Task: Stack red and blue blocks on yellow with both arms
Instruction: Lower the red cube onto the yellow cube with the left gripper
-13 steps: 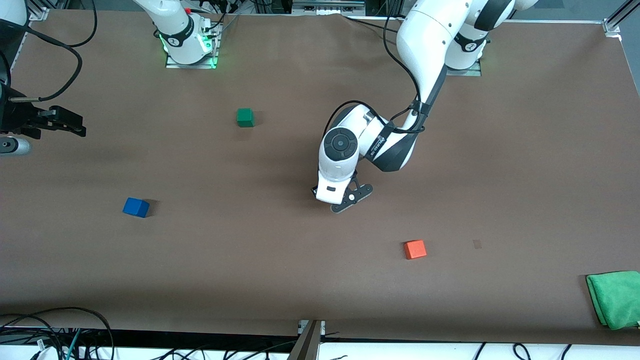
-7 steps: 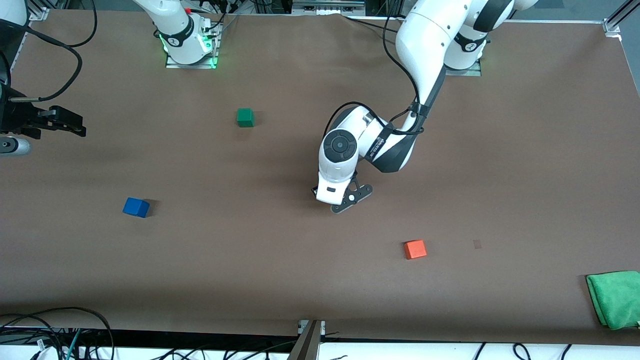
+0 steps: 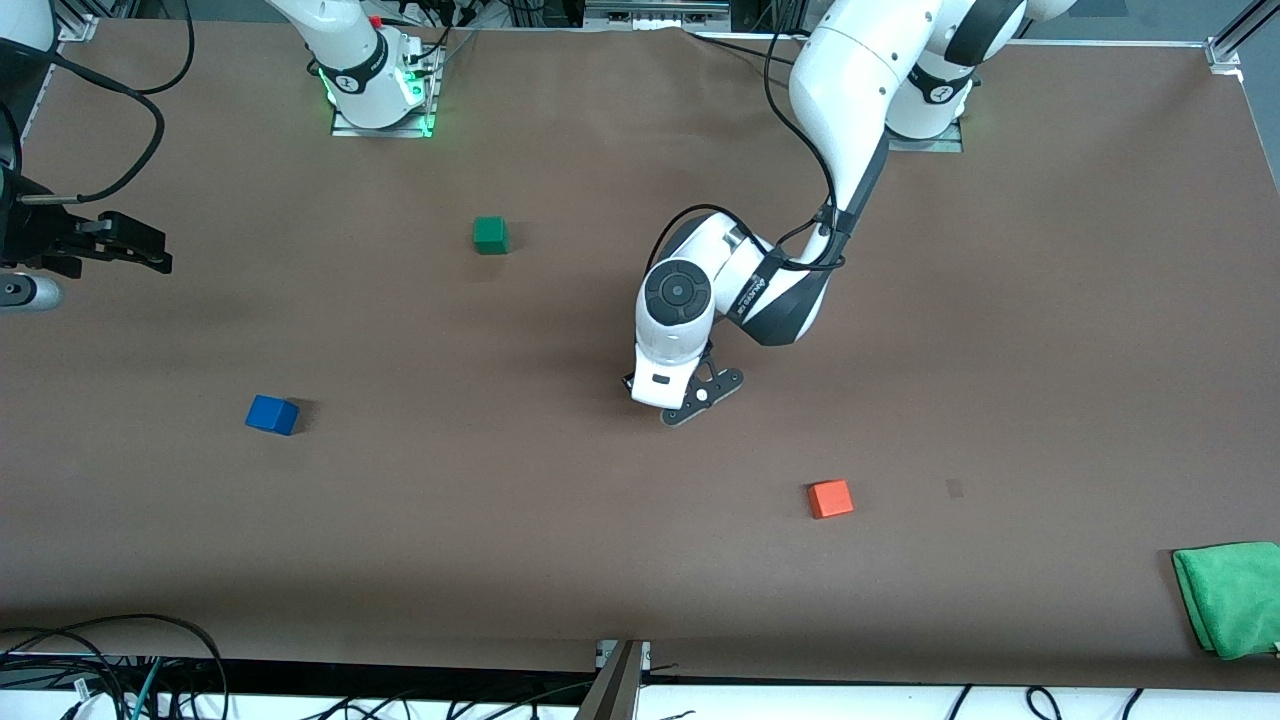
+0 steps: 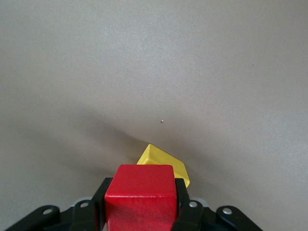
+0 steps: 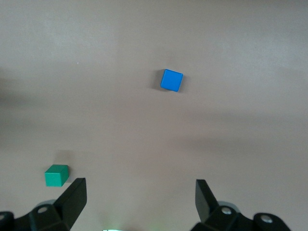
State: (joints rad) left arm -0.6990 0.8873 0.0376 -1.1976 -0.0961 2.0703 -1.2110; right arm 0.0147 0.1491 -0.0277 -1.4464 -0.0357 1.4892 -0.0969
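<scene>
On the brown table (image 3: 1050,330) we see the left arm (image 3: 840,90) reaching down to mid-table, its left gripper (image 4: 140,211) low with the red block (image 4: 139,197) between its fingers (image 4: 180,195), which sit against the block's sides, the block resting on the yellow block (image 4: 168,163). The right arm (image 3: 340,50) waits, its right gripper (image 5: 139,195) high over the right arm's end of the table with fingers spread wide and empty. A green cloth (image 3: 1228,597) lies at the left arm's end; the blue block (image 3: 272,414) sits toward the right arm's end, nearer the front camera than the green cube (image 3: 490,235), and the orange cube (image 3: 830,498) lies nearer that camera than the left gripper.
</scene>
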